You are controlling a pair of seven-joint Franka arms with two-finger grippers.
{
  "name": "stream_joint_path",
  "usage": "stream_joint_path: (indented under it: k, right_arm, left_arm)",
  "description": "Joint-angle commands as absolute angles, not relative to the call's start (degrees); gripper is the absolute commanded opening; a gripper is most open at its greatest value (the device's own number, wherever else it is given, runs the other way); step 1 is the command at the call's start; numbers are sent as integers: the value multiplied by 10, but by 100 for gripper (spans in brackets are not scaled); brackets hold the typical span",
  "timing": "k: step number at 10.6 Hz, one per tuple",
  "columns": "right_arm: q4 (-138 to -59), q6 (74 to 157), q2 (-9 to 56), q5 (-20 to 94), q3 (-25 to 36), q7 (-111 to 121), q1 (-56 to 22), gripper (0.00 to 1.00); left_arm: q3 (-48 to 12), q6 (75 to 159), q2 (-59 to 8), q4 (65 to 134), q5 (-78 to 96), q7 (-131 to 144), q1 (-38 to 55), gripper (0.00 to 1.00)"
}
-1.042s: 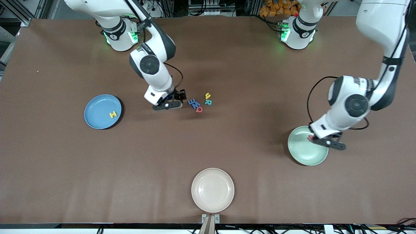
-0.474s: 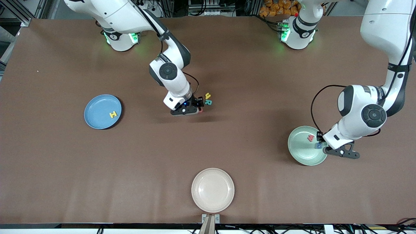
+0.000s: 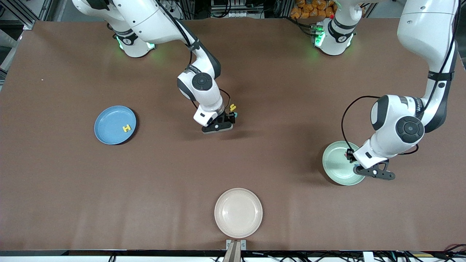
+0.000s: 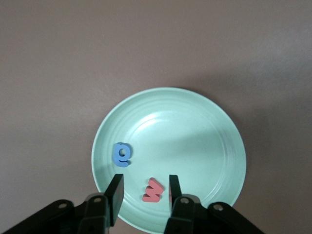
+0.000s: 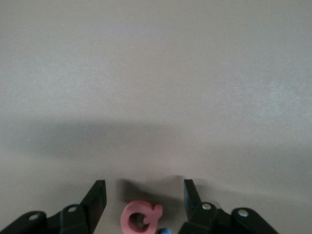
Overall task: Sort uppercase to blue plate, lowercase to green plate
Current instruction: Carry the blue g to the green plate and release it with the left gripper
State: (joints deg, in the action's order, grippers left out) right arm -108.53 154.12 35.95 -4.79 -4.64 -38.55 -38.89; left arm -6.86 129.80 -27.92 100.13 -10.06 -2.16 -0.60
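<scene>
Between the spread fingers of the right gripper (image 5: 144,195) lies the small red foam letter Q (image 5: 141,218), probably light and soft, best pinched across its ring.

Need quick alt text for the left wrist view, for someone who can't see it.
A pale green plate on the brown table holds two foam letters near its rim: a rounded blue letter and a red w. The left pincer hangs open above the plate, its two dark fingers either side of the red w, holding nothing.

Two foam letters (image 4: 152,190) on green plate (image 4: 195,136)
</scene>
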Motion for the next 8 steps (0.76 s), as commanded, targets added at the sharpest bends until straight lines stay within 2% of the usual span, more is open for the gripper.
stream_joint_path:
  k: [1, 4, 7, 8]
  right_arm:
    - [-1076, 1542, 367, -76, -44, -396, -392, 69]
    - [-1078, 1542, 372, -84, -44, -401, -391, 62]
    - [-1085, 1542, 372, -79, -45, -402, -392, 62]
    - [-1087, 1541, 372, -77, -46, -403, -393, 63]
  left_arm:
    - [-62, 1205, -248, 952, -91, -19, 15, 70]
    - [-62, 1127, -208, 916, -86, -18, 32, 74]
    - [-61, 1065, -141, 916, -85, -10, 40, 74]
    - [-48, 1056, -115, 916, -77, 5, 40, 79]
